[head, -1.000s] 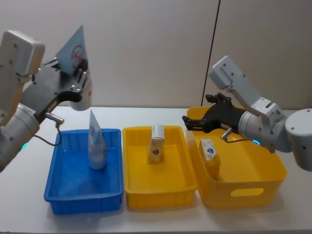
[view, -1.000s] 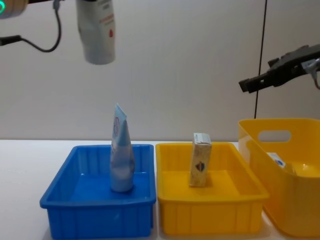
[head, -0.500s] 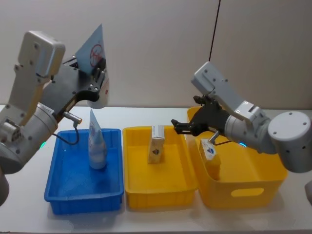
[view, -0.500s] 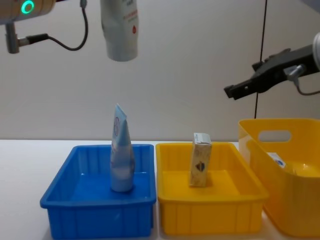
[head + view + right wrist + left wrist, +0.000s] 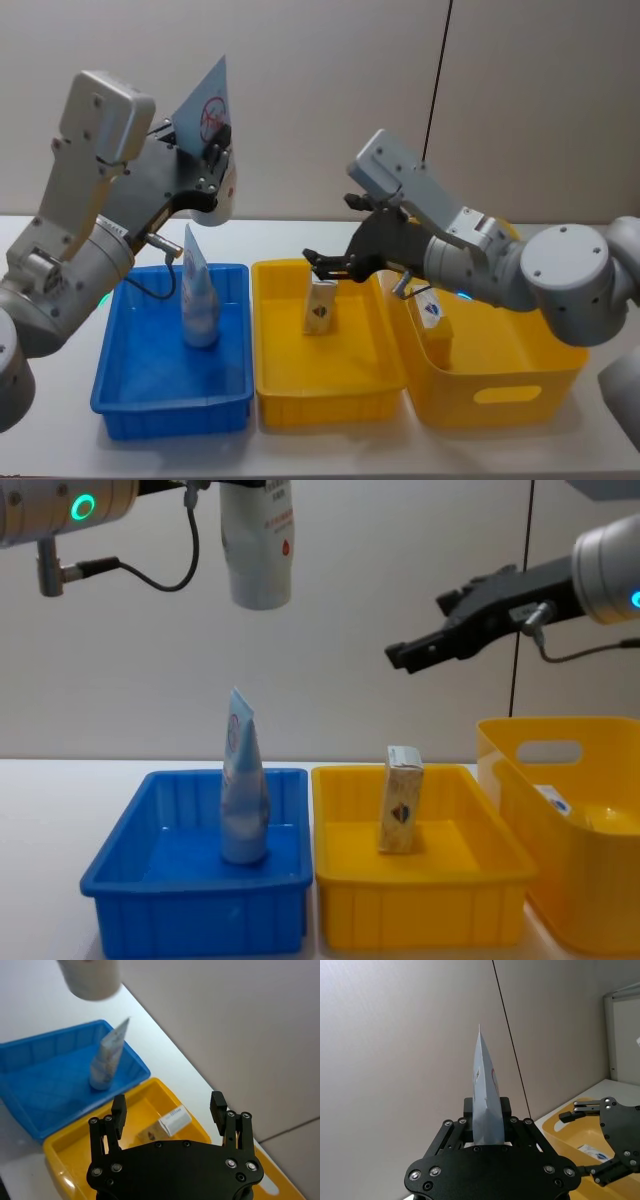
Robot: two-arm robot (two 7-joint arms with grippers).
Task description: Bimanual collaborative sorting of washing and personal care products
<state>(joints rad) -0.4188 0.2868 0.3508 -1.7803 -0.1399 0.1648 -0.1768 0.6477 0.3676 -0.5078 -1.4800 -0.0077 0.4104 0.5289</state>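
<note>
Pale wall behind, white counter (image 5: 330, 455) below. 1 squeeze tube (image 5: 203, 125) hangs cap-down, high above the blue tray (image 5: 170, 405), clamped in my left gripper (image 5: 212, 165). A 2nd tube (image 5: 198, 300) stands upright in that tray. To do this well, I'd keep the held tube still and let my right gripper close on it before letting go. My right gripper (image 5: 318, 263) hovers above the carton (image 5: 320, 305) standing in the yellow tray (image 5: 330, 405), fingers (image 5: 118, 1110) spread wide, holding nothing. Another carton (image 5: 430, 315) sits in the basket (image 5: 510, 390).
</note>
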